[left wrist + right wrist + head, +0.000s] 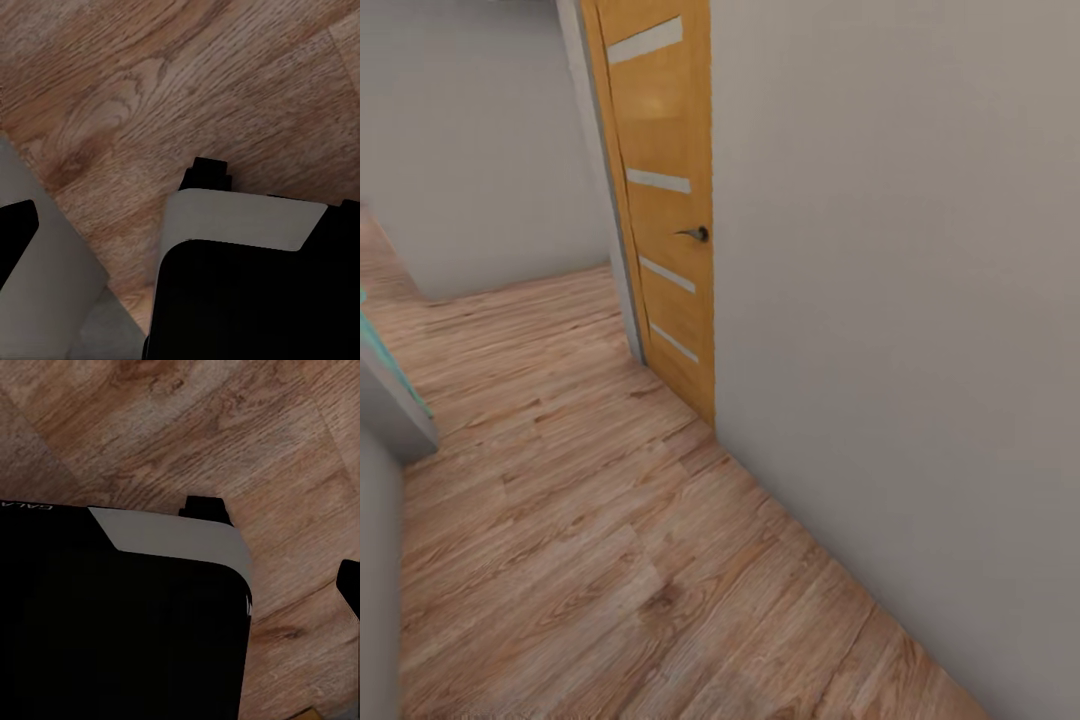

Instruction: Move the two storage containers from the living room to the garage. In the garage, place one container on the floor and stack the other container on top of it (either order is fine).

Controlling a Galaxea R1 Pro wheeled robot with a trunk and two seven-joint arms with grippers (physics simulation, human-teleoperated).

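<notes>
**Robot in transit, containers nowhere in sight**

The robot rolls along a wood-plank floor (580,540) beside a grey wall (900,350), near an orange door (665,200). Neither storage container appears; carrying and stacking seemingly remain. Finger positions cannot be told.
</notes>
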